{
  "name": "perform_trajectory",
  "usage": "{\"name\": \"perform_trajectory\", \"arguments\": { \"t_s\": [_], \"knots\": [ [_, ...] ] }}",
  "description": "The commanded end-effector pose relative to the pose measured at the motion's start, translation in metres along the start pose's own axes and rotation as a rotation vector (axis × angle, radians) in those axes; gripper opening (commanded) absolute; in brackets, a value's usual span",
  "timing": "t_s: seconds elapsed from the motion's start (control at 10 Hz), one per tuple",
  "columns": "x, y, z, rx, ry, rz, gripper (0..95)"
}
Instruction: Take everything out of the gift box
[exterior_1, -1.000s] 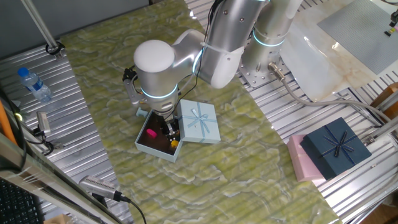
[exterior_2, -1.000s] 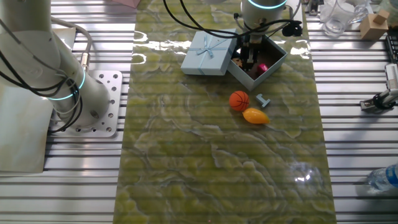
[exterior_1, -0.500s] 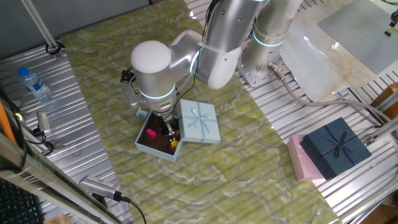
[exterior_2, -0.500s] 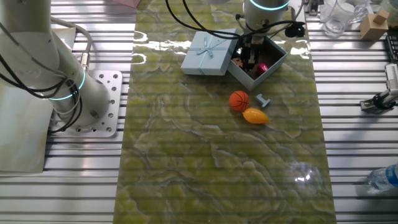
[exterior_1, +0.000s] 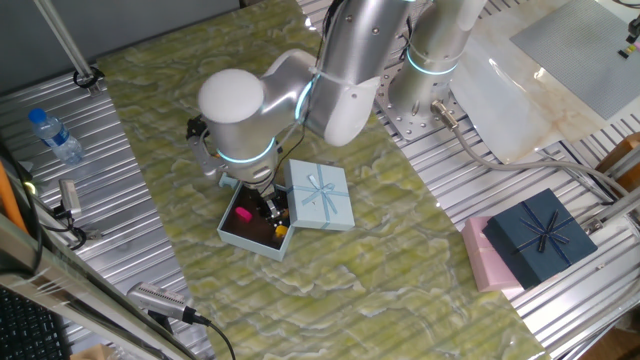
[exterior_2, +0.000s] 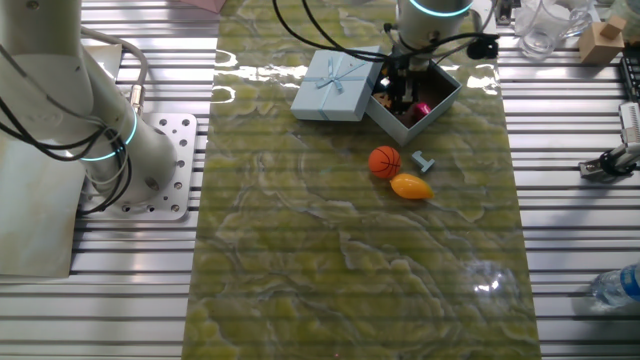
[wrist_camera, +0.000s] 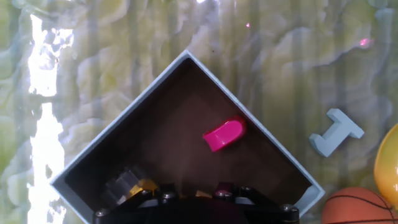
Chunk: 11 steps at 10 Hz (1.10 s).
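The tool (exterior_1: 270, 212) is lowered inside the gift box (wrist_camera: 186, 65), against its inner side nearest the lid (exterior_1: 321, 194), and in the hand view only its dark base shows along the bottom edge, so whether its fingers are wide, narrow or closed on something cannot be told. Just at the tool's tips, at about 6 o'clock in the hand view, lie small yellow bits (wrist_camera: 144, 185) on the dark brown floor of the box; what else lies there is hidden by the tool. Further into the box, at roughly 1 o'clock from the tool, the magenta piece (wrist_camera: 224, 134) lies alone on the box floor, apart from the tool and near the right-hand wall. Outside that wall, at 3 o'clock in the hand view, a pale-blue T-shaped piece (wrist_camera: 336, 132) rests on the desk (exterior_2: 330, 260), with the orange basketball (exterior_2: 384, 161) and the yellow-orange fruit (exterior_2: 410, 186) just beyond it, the two touching or nearly so. The lid with its ribbon bow leans on the box's corner, overlapping it. Well apart, off the green mat, sit a dark navy box (exterior_1: 540, 236) and a pink box (exterior_1: 484, 262).
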<state>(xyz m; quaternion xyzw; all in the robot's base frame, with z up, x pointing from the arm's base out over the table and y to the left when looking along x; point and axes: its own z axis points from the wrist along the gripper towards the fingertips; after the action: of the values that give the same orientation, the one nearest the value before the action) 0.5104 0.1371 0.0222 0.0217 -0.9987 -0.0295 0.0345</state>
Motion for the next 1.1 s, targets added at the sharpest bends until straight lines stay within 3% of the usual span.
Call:
{"name": "perform_trajectory", "arguments": {
  "t_s": [0.1,0.6,0.7,0.9,1.0,1.1],
  "knots": [
    [0.001,-0.0003,0.0001,0.005,0.004,-0.021,38.0],
    [0.001,-0.0003,0.0001,0.015,0.007,-0.053,38.0],
    [0.001,-0.0003,0.0001,0.016,0.006,-0.055,19.0],
    [0.001,-0.0003,0.0001,0.019,0.007,-0.059,19.0],
    [0.001,-0.0003,0.0001,0.017,0.006,-0.054,0.0],
    [0.001,-0.0003,0.0001,0.017,0.01,-0.044,0.0]
  ]
}}
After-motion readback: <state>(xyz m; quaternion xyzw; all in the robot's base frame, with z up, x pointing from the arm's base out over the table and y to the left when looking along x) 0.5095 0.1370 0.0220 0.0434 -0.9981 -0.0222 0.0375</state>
